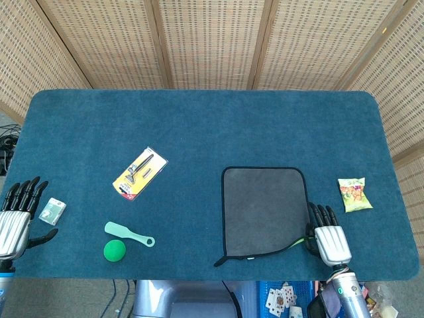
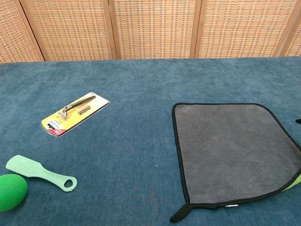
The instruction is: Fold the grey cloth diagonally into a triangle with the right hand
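Dark teal carpeted table [image 1: 212,126], rounded corners, backed by woven cane screen panels [image 1: 212,40]. Far third of its surface bare; broad open strip between the razor pack and the cloth.

Grey square microfibre cloth with black piped edge [image 1: 264,209]: lies flat at the near right, its near edge close to the table's front edge. A black tail of piping sticks out at its near-left corner. Near-right corner is lifted slightly, showing a lime-green underside. Small white label on the near hem, too small to read. Chest view cuts off the cloth's right side.

Right hand [image 1: 326,232]: silver back, black fingers, at the cloth's near-right corner. Fingers point away from the robot; thumb lies at the raised corner. Whether it grips the corner cannot be told.

Left hand [image 1: 16,215]: near-left table edge, fingers spread, holding nothing.

Yellow blister pack holding a razor [image 1: 140,173]: left of centre, print illegible.
Mint-green plastic handled tool [image 1: 128,233], just beside a green ball [image 1: 114,250].
Small pale sachet [image 1: 52,211], beside the left hand.
Green-and-yellow snack packet [image 1: 354,194], right of the cloth, writing illegible.
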{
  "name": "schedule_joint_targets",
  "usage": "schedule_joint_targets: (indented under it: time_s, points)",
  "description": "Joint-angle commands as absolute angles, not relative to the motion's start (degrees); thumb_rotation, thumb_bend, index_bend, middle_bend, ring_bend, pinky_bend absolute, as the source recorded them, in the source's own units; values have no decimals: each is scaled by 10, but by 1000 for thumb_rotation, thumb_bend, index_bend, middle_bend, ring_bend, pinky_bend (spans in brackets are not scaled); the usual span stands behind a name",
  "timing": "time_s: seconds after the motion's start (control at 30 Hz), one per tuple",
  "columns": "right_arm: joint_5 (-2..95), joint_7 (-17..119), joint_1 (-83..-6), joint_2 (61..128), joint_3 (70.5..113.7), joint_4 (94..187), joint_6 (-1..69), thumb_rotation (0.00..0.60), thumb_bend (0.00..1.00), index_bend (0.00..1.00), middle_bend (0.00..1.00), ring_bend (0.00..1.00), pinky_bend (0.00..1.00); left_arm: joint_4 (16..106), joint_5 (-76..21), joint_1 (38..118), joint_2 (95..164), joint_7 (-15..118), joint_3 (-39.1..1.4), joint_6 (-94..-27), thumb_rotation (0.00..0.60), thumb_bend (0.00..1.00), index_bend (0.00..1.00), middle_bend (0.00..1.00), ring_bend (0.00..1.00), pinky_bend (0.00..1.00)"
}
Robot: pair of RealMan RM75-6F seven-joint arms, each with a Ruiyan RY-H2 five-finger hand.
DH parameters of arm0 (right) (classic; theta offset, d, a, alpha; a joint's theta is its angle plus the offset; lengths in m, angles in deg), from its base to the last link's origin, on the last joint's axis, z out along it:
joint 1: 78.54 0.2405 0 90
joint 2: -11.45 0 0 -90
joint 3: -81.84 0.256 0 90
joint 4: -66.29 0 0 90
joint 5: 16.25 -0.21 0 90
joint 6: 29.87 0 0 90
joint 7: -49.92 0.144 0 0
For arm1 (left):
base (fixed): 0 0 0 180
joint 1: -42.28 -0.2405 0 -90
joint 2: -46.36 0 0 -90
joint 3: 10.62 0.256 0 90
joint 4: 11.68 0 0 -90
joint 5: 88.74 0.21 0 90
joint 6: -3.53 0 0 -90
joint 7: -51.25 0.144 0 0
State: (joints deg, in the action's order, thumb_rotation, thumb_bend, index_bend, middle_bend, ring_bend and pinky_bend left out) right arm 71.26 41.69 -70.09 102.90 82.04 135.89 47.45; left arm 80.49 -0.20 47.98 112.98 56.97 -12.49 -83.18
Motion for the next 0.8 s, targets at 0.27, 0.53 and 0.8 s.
schedule_joint_targets:
  time_s: [0.27,0.53,0.8]
  points:
    - [713,418,-701,1028,819,1361,476,600,569,560,65,0,0,805,-2,480,1131,571,-125,-830,600,56,0,0,0,0]
    - [713,418,-697,1027,820,1366,473,600,569,560,65,0,0,805,0,480,1130,570,-124,-832,600,55,0,0,0,0]
    - [711,402,-672,1027,837,1379,453,600,568,560,66,0,0,805,1,480,1130,569,-125,-833,600,55,0,0,0,0]
